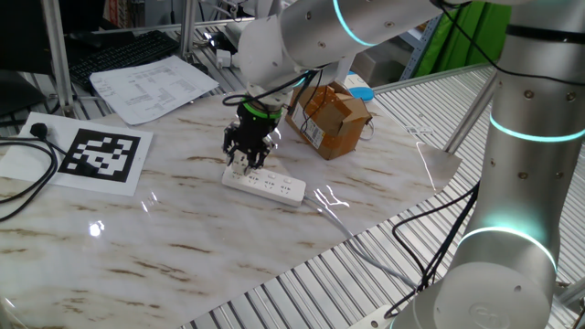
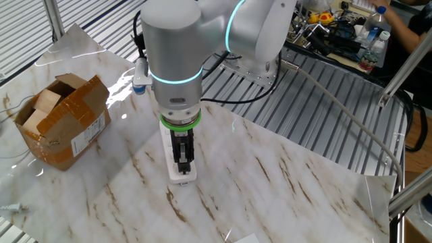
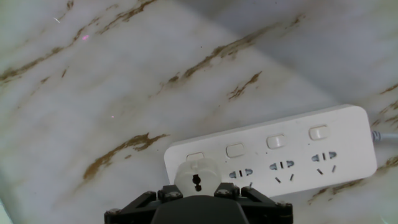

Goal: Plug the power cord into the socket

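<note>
The socket, a long white power strip [image 1: 266, 186] [image 2: 182, 177] [image 3: 298, 149], lies flat on the marble table. My gripper [image 1: 247, 164] [image 2: 181, 162] [image 3: 196, 191] points straight down over one end of it. It is shut on the power cord, a small round white plug piece [image 3: 196, 178] with a dark mark. In the hand view the plug covers the strip's end outlet, left of three free outlets. I cannot tell whether its pins are in the outlet. In the second fixed view the fingers hide the plug.
A brown cardboard box [image 1: 329, 117] [image 2: 61, 121] stands just beyond the strip. The strip's thin pale cable [image 3: 387, 133] leaves its far end. Printed sheets [image 1: 151, 87], a black-and-white marker sheet [image 1: 101, 155] and a black cable [image 1: 27, 187] lie at the left.
</note>
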{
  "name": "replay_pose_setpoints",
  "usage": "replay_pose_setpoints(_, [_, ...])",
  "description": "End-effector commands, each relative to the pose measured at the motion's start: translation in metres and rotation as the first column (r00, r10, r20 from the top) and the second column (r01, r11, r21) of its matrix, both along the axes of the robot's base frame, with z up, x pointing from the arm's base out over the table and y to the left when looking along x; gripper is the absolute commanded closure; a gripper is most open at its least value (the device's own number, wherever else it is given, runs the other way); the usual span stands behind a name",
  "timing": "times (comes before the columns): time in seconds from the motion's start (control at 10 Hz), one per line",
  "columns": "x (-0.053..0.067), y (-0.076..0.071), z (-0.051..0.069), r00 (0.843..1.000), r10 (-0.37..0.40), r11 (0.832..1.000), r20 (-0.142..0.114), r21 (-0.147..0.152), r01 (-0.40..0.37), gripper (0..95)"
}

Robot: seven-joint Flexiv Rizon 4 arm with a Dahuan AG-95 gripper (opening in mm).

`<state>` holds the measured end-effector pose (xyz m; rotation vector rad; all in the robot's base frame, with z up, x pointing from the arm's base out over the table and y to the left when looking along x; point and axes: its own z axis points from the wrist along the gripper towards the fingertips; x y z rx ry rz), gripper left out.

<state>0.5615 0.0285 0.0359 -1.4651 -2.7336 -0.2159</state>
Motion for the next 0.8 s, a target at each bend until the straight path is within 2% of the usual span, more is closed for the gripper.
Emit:
replay_pose_setpoints(0.1, [0.0002,0.0047,-0.0204,1.000,-0.006,1.000,-0.012,0.001,0.006,95.0])
replay_pose_setpoints(0.4, [0.0002,0.0045,-0.0229,1.000,-0.020,1.000,-0.007,0.011,0.020,95.0])
replay_pose_setpoints(0.5, [0.0004,0.0045,-0.0229,0.999,-0.038,0.999,0.000,0.038,0.038,95.0])
replay_pose_setpoints(0.7, [0.0004,0.0046,-0.0231,0.999,-0.049,0.998,-0.005,0.047,0.049,95.0])
replay_pose_setpoints(0.8, [0.0005,0.0047,-0.0227,0.998,-0.056,0.997,-0.007,0.044,0.057,57.0])
